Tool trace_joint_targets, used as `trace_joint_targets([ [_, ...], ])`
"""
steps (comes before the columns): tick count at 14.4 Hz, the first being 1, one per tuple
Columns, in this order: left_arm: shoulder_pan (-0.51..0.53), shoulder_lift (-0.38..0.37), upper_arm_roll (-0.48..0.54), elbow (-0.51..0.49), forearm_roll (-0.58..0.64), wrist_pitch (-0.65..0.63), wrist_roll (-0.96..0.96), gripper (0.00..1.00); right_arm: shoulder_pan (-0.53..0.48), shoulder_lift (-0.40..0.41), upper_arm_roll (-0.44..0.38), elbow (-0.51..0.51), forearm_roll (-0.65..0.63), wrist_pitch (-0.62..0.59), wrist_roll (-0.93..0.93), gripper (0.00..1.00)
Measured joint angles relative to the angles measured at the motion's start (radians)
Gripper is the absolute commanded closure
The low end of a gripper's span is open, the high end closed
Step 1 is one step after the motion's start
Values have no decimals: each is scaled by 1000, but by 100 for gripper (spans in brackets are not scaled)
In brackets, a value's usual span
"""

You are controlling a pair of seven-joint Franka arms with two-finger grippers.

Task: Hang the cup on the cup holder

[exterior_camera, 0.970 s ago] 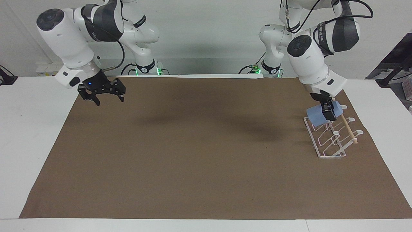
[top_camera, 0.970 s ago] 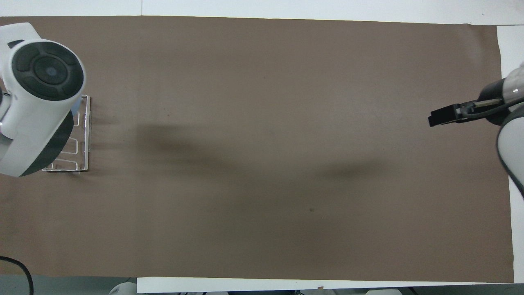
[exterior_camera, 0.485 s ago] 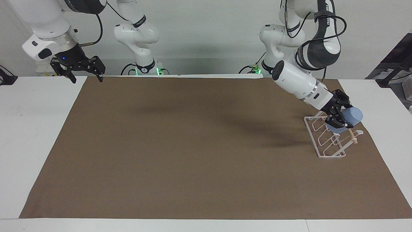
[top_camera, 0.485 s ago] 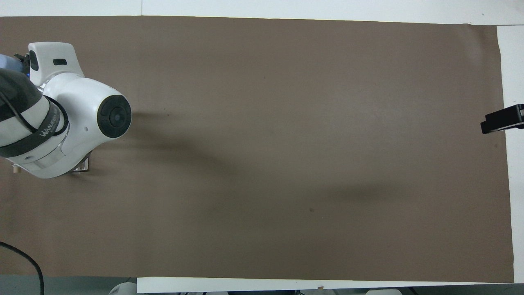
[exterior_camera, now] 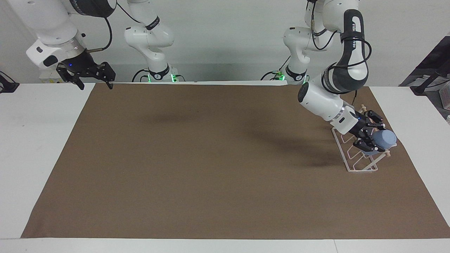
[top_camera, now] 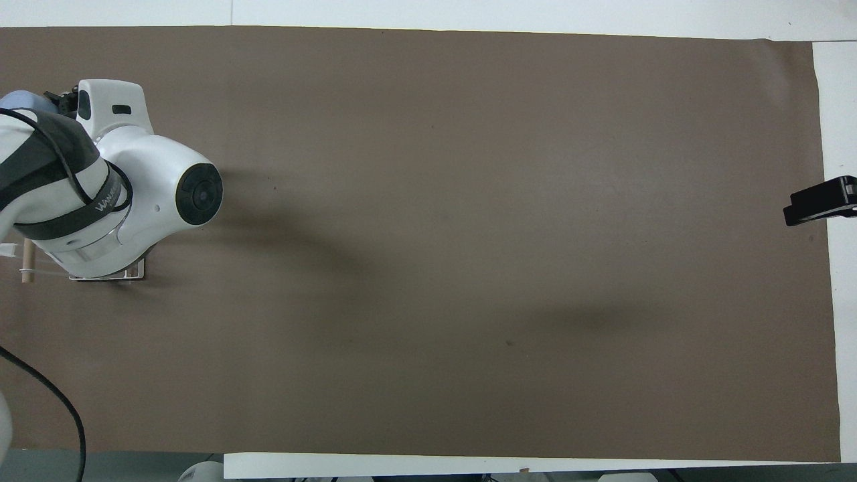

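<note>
The cup holder [exterior_camera: 358,154] stands on the brown mat [exterior_camera: 211,168] at the left arm's end of the table, and everything else is placed from it. Over its farthest prongs, the ones at the end away from the robots, hangs the left gripper [exterior_camera: 370,137], reaching down at a slant from above the holder's nearer end. Its fingers pinch the cup [exterior_camera: 385,139], which lies tilted with its closed base pointing up and away from the arm, its mouth turned down toward the prongs and hidden by the fingers.

Half a second ago the cup sat higher above the holder. It is now lower and closer to the wooden dowel [exterior_camera: 383,153], whose tip shows just beneath the cup. A second ago the gripper came down almost vertically with the cup over the holder's nearer end, so the wrist has swung over and carried the cup along the rack. I judge this as the final lowering of the mouth onto a prong; whether the prong has already entered the cup cannot be seen, since the overhead view shows only a sliver of cup [top_camera: 20,100] past the arm. Release looks close but not yet due.

Well apart from the holder, at the table's other end, the right gripper [exterior_camera: 92,75] waits raised over the mat's edge, fingers spread and holding nothing.
</note>
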Motion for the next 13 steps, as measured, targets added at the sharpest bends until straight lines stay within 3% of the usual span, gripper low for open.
trace_joint_targets([
  [8,27,-4,0,-58,0,33,-6,72,-12,0,-12,-6,-6,0,0,0],
  [13,50,-6,0,-67,1,96,-7,63,-12,0,-10,-8,-6,0,0,0],
])
